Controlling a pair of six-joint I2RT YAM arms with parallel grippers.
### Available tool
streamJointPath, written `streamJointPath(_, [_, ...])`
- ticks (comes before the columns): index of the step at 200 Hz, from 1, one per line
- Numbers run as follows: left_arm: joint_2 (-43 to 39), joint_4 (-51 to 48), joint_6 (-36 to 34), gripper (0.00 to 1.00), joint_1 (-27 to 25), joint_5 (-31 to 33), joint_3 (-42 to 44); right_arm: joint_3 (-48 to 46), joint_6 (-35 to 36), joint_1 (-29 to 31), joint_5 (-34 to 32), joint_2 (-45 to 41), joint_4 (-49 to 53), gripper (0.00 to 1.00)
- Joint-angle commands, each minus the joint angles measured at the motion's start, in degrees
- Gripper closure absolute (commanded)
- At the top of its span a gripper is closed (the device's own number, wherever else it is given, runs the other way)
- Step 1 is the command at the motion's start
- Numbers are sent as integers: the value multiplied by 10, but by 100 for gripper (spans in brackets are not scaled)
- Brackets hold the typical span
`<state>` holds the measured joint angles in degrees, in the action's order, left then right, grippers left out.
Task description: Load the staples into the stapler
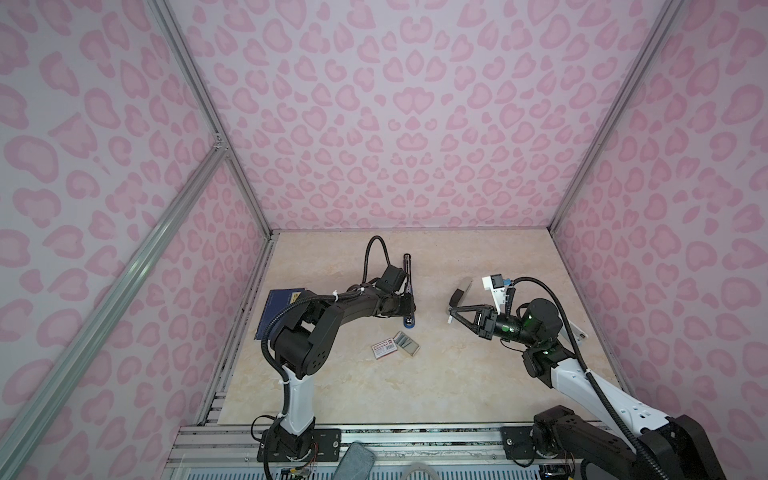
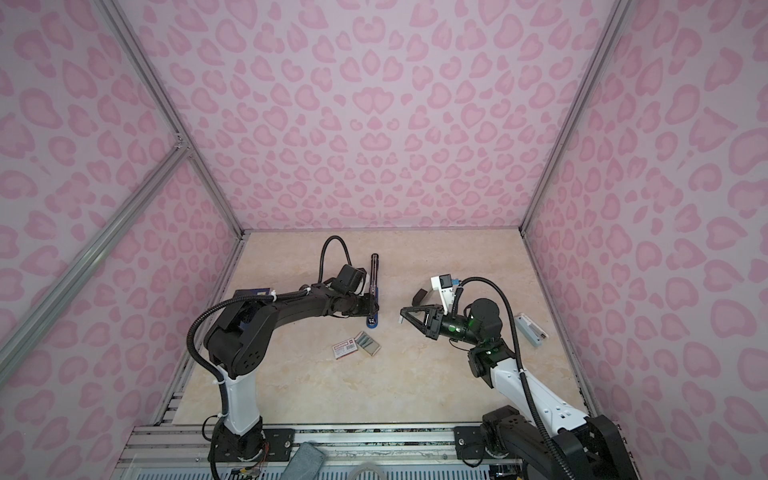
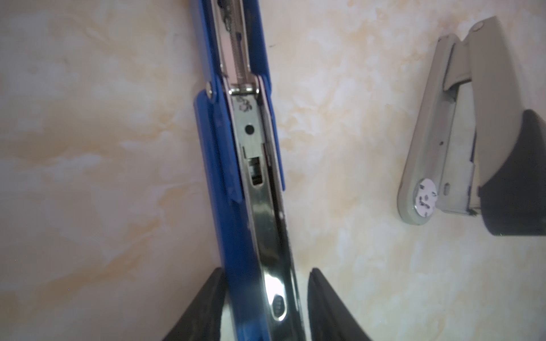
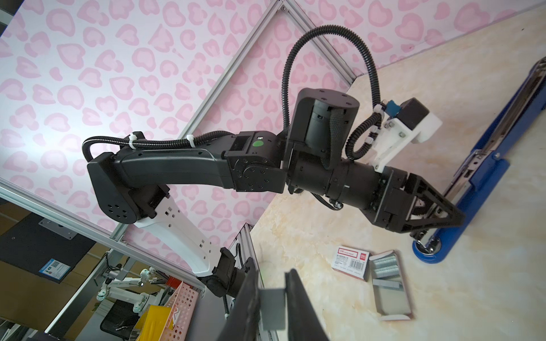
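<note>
**Two robot arms at a table: one straddles an open blue stapler, the other carries a small grey strip**

Seen from above, a blue stapler (image 1: 409,321) lies unfolded flat on a pale marbled table (image 1: 353,395). Its long axis runs from the near edge toward the back wall, and its shiny metal channel faces up. The left gripper (image 3: 266,273) straddles the stapler's near end with its jaws partly apart. In the left wrist view one finger (image 3: 206,298) touches the blue side. A sliver of table shows between the other finger and the metal rail, so no firm clamp is visible.

The right gripper (image 1: 451,312) hovers to the right of the stapler, apart from it across bare table, and points sideways at it. Its jaws are narrow and pinch a small grey strip (image 4: 271,307). This looks like a row of staples, though it is too small to be sure.

More staples (image 4: 384,265) sit in an open tray (image 4: 390,304) beside a white box (image 4: 350,261) with a red label. Tray and box lie between the arms, nearer the robot than the stapler.

The coming move probably turns on alignment. The channel lies to the right arm's left, and that gripper faces it crosswise, so the strip would need to line up with the near-to-far axis. How the strip lies in the jaws cannot be told. A second, grey stapler (image 3: 443,133) rests just beyond the right gripper.
</note>
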<state>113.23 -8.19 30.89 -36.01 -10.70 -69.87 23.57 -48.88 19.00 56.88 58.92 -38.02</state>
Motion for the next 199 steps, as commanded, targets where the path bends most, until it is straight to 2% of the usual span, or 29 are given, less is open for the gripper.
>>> streamJointPath(1, [-1, -11, 24, 41, -19, -14, -2, -6, 6, 0, -8, 1, -12, 80])
streamJointPath(24, [-10, -11, 41, 31, -31, -25, -1, -6, 17, 0, -14, 0, 4, 81])
streamJointPath(73, [-42, 23, 52, 31, -43, -56, 20, 9, 48, 0, -35, 10, 51, 81])
streamJointPath(123, [-151, 22, 56, 31, -23, -8, 103, 49, 91, 0, -64, 29, 121, 80])
streamJointPath(149, [-225, 27, 69, 31, 15, -2, 174, 107, 161, 11, -116, 54, 247, 80])
streamJointPath(199, [-343, 23, 76, 29, 47, 29, 252, 247, 248, 62, -278, 150, 449, 80])
